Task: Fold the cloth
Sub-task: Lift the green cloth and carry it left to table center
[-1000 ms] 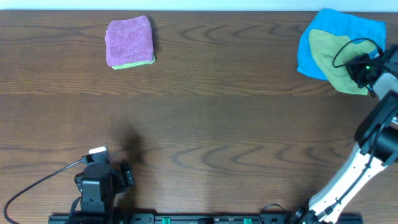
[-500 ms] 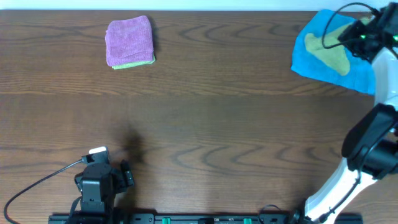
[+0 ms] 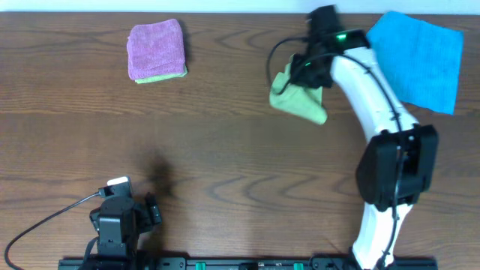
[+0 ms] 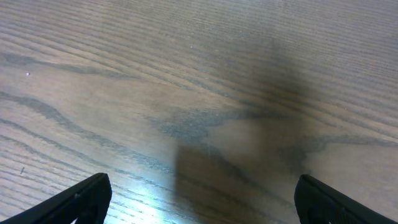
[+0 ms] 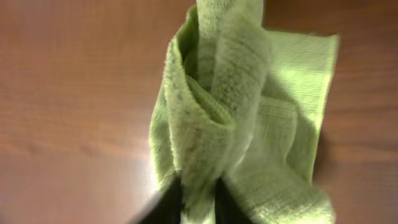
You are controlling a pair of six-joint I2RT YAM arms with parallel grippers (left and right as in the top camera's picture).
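As seen from overhead, the wood-grain tabletop (image 3: pixel 225 142) fills the view, and my right arm (image 3: pixel 371 86) reaches across its far side. A bright blue cloth (image 3: pixel 420 56) lies flat at the far right. Left of it and apart from it, the lime-green cloth (image 3: pixel 300 105) is bunched up, pinched between the fingers (image 5: pixel 163 210) of the right gripper (image 3: pixel 306 69). A pinkish-purple folded cloth (image 3: pixel 155 46) sits far left. The left gripper (image 4: pixel 202 186) has its fingers spread over bare wood.
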